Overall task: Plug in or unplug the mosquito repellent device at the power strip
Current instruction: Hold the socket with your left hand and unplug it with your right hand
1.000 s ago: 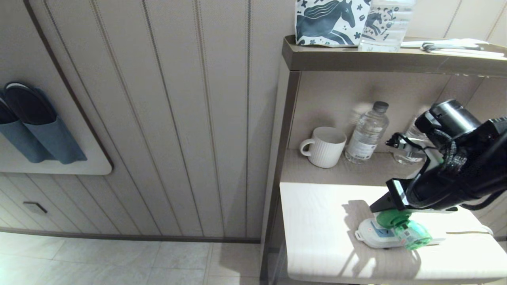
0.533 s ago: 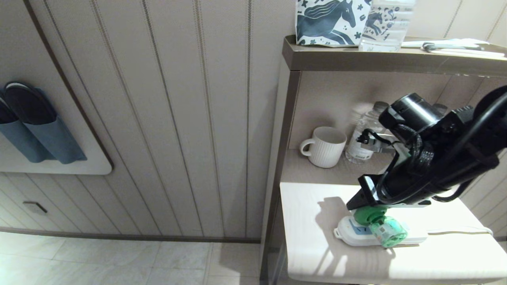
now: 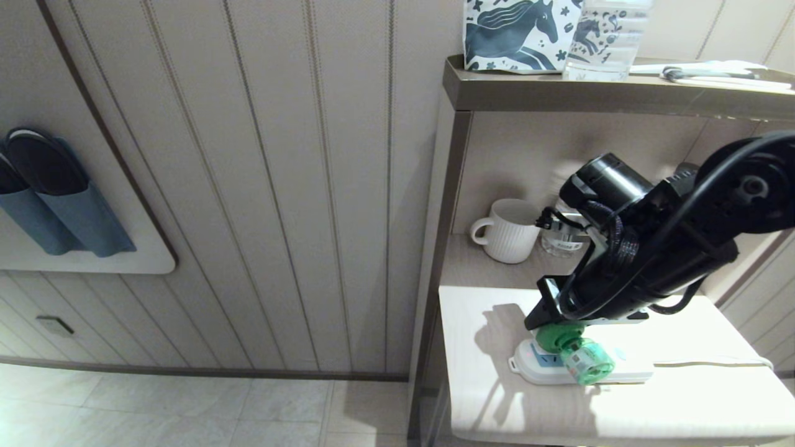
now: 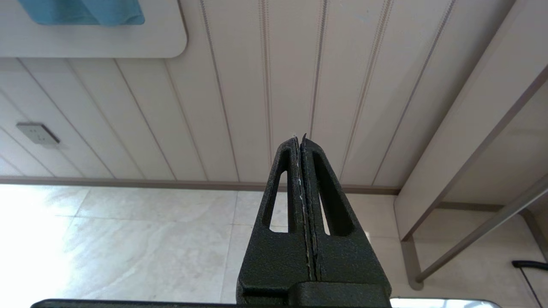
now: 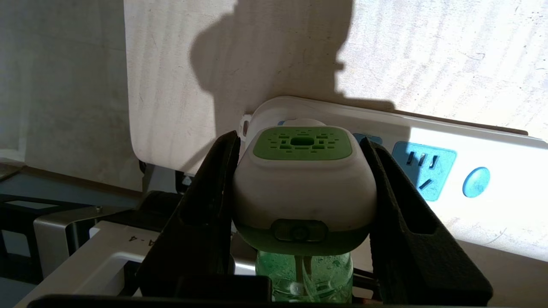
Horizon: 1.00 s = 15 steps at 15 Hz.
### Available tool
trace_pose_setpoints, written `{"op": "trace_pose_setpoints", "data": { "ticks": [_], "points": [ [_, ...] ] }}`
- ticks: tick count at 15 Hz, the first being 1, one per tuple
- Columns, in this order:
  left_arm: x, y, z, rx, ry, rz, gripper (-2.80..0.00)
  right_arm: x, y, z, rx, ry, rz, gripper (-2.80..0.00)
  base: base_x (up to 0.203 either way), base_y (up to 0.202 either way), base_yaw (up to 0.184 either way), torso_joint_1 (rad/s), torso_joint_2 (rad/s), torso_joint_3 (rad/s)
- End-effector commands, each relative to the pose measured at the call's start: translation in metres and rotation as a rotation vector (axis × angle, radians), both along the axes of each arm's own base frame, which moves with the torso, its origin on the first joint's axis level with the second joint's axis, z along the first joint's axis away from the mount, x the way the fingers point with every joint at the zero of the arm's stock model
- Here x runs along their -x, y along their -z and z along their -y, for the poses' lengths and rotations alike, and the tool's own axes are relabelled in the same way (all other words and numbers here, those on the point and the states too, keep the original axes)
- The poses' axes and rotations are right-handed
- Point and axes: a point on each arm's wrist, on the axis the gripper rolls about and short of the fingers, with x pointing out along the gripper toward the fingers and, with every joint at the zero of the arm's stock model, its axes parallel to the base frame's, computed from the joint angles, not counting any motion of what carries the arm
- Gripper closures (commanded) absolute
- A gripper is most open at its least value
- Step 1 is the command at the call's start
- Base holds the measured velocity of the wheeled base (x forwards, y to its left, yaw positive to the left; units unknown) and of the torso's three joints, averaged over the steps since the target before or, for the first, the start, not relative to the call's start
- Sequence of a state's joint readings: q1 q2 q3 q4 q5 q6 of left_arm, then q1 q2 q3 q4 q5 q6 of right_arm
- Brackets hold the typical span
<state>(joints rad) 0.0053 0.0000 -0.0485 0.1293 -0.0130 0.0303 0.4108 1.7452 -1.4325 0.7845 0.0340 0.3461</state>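
Note:
The mosquito repellent device, with its green and white head and green bottle, sits on the left end of the white power strip on the pale table. My right gripper reaches down from the right and is shut on the device's head. In the right wrist view both black fingers press the sides of the device. Beyond it, the power strip shows a free blue socket and a round button. My left gripper hangs shut and empty over the floor, away from the table.
A white mug and a water bottle stand on the shelf behind the arm. The upper ledge holds a horse-print bag and another bottle. The strip's cord runs right. The table's left edge is close.
My right arm has moved left across the table, and the device and the power strip have slid left with it, toward the table's left edge. The left gripper is unchanged.

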Motion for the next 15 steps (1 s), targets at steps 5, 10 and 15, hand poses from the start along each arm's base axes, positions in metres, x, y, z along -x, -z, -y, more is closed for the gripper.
{"op": "trace_pose_setpoints", "data": {
  "ticks": [5, 10, 15],
  "points": [
    [0.004, -0.015, -0.001, -0.001, -0.038, 0.044, 0.0, -0.004, 0.005, -0.002, 0.005, 0.001, -0.019, 0.0, 0.0, 0.0, 0.0, 0.0, 0.0, 0.0],
    [-0.023, -0.129, 0.0, 0.11, 0.004, 0.021, 0.0, -0.006, -0.002, -0.003, -0.006, 0.0, 0.011, 0.0, 0.0, 0.0, 0.0, 0.0, 0.0, 0.0],
    [-0.113, -0.141, 0.014, 0.272, 0.428, -0.351, 0.0, -0.008, -0.013, -0.023, -0.035, -0.035, 0.046, 0.0, 0.0, 0.0, 0.0, 0.0, 0.0, 0.0]
  ]
}}
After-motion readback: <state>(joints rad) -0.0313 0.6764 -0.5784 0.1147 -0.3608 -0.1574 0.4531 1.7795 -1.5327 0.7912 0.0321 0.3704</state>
